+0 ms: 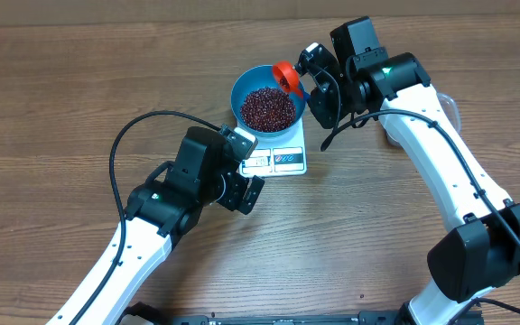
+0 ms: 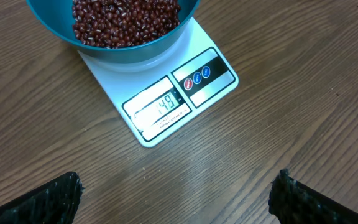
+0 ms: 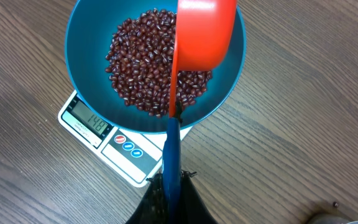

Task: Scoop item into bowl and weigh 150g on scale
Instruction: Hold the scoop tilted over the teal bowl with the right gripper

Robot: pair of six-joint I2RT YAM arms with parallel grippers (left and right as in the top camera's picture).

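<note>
open wood table (image 1: pixel 61 108) on every side of the scale (image 2: pixel 166 106); far table edge behind the bowl (image 3: pixel 82 56), both arms close in at the sides. left gripper (image 2: pixel 179 202) spread wide, holding nothing, hovering near the scale's display edge. right gripper (image 3: pixel 173 190) pressed together on the blue handle of a red scoop (image 3: pixel 205 31), tipped over the bowl's rim. blue bowl resting on the scale, holding a loose heap of dark red-brown beans (image 3: pixel 142 62).
</note>
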